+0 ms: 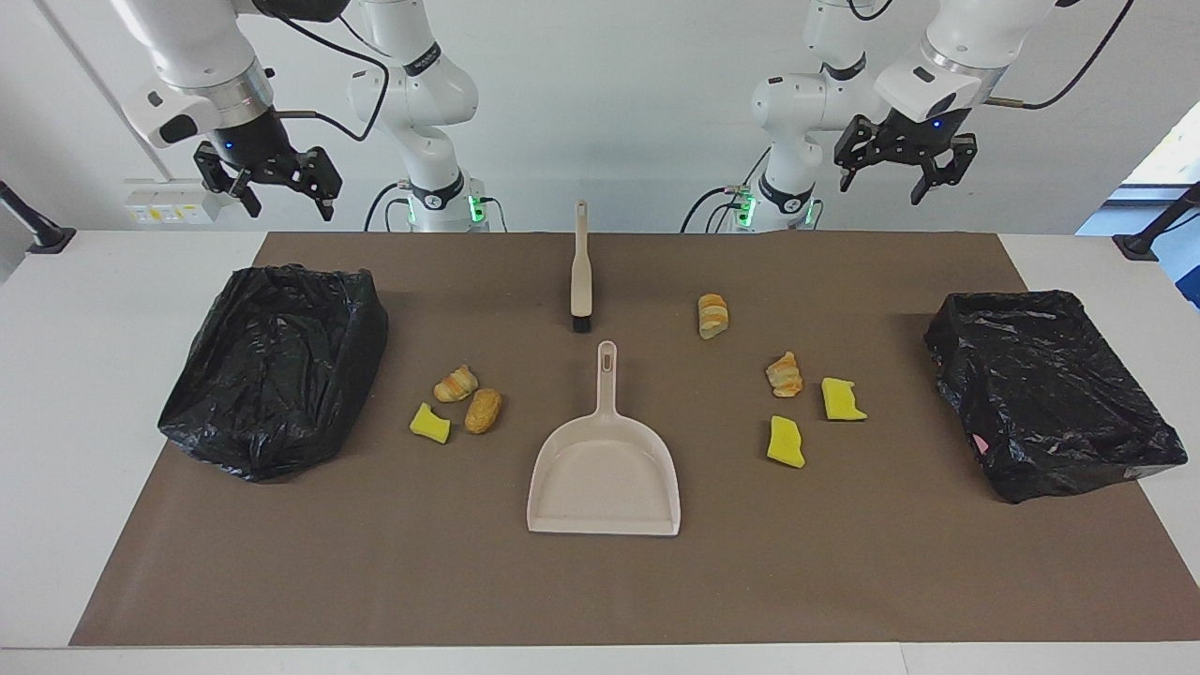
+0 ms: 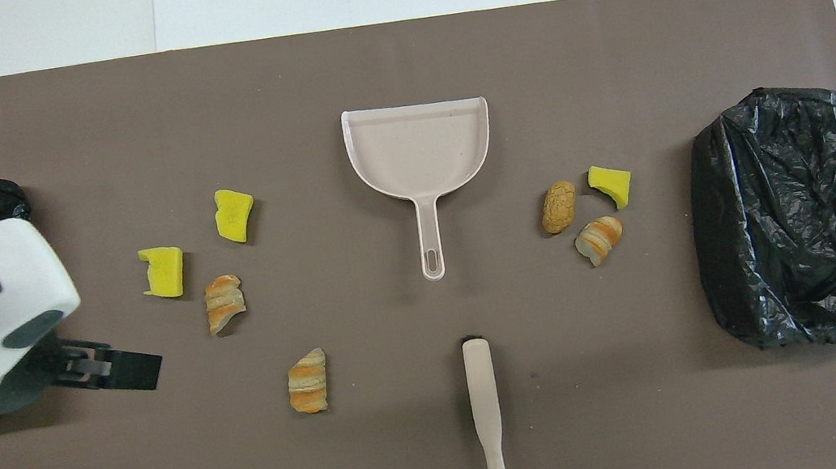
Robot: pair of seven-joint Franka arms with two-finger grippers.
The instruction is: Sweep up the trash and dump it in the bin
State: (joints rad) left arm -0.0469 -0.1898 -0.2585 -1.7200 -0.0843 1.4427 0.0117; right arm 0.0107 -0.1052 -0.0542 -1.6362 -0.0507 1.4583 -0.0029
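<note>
While both arms hang high above the table, nothing on the brown mat (image 1: pixel 844 562) is being touched. The left gripper (image 1: pixel 905 169), at the upper right of the facing view, has its fingers spread wide and empty; from overhead its white wrist shows at the middle left edge, over the mat beside one black-bagged bin (image 1: pixel 1050 389). The right gripper (image 1: pixel 267 183), at the upper left of the facing view, also looks open and empty, though from overhead only a dark sliver and cable show at the right edge, so I judge it from the facing view alone.

The trash lies in two loose groups. In the facing view, three pieces (image 1: pixel 459 403) sit lower left of centre, between the dustpan (image 1: pixel 605 478) and the other bin (image 1: pixel 272 366). Four pieces (image 1: pixel 797 394) sit right of centre, one of them (image 1: pixel 712 315) higher up. The brush (image 1: pixel 580 272) lies in the upper middle, just above the dustpan's handle.
</note>
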